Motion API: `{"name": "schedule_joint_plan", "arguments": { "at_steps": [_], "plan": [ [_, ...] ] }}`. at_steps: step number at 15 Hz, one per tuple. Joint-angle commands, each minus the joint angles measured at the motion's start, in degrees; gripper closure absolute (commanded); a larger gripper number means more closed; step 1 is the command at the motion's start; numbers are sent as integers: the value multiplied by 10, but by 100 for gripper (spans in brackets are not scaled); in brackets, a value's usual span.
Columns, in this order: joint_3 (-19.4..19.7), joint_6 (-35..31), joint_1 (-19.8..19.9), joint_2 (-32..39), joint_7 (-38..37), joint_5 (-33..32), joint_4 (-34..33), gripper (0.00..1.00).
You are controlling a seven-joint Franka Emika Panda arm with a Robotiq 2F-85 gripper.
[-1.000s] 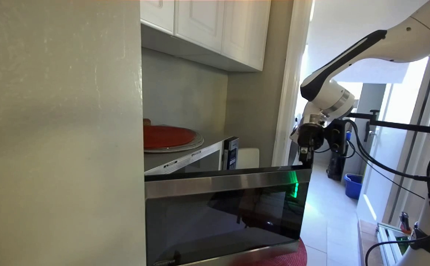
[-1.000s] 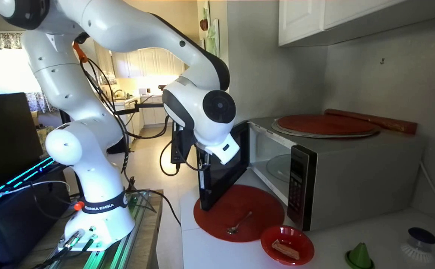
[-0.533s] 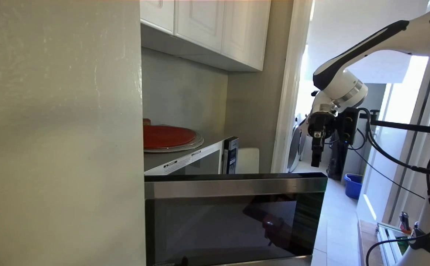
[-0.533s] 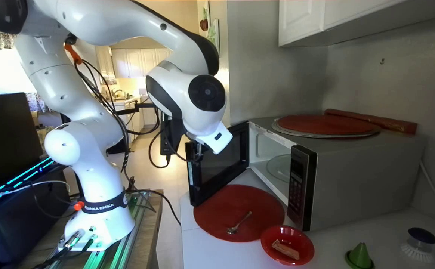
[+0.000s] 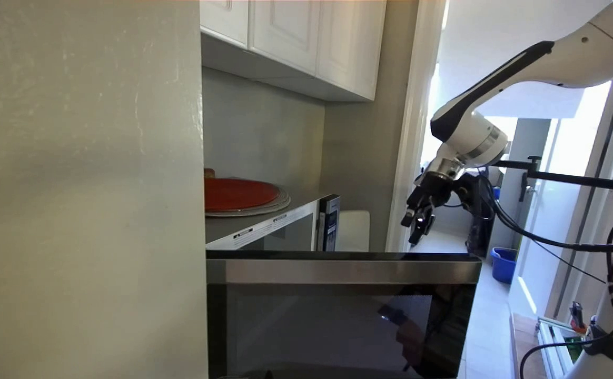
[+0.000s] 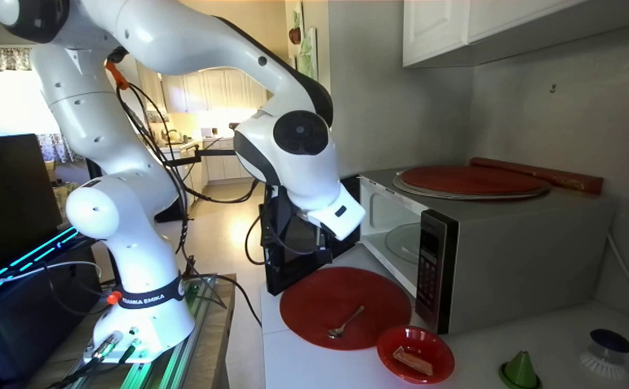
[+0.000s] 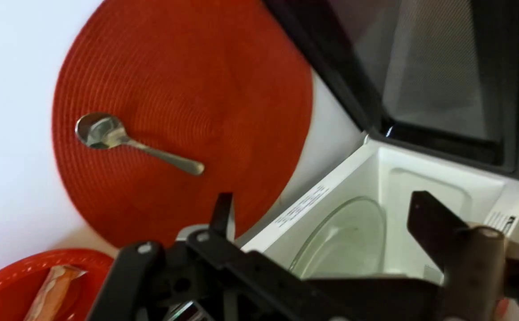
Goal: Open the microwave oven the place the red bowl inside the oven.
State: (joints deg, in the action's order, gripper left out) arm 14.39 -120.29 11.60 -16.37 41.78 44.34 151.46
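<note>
Microwave oven (image 6: 530, 265) stands open near the claw (image 7: 324, 203), whose fingers (image 7: 426, 220) are apart, empty; opening looks done, and the next move likely calls for backing clear, then descending to grasp. The door (image 5: 348, 271) sits wider than a second ago; farther off, lower than the claw, the red bowl (image 6: 436, 346) rests unmoved on the worktop (image 6: 320, 373).

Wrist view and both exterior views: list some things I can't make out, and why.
Clear round glass turntable: wrist view, partly behind the black two-fingered gripper.
Round red bowl: wrist view, cut off by left and bottom edges, overlapped by gripper.
Black print on the white-rimmed microwave oven: wrist view, too small and blurred.
Dark glass door: in an exterior view, lower edge cut off by the picture's bottom.
</note>
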Motion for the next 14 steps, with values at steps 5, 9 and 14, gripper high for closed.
{"name": "schedule_joint_plan", "arguments": {
  "at_steps": [5,9,14],
  "plan": [
    [11,-147,2,190,-21,104,-101,0],
    [13,-154,32,285,-43,123,-176,0],
    [1,-154,55,315,-54,111,-190,0]
  ]
}}
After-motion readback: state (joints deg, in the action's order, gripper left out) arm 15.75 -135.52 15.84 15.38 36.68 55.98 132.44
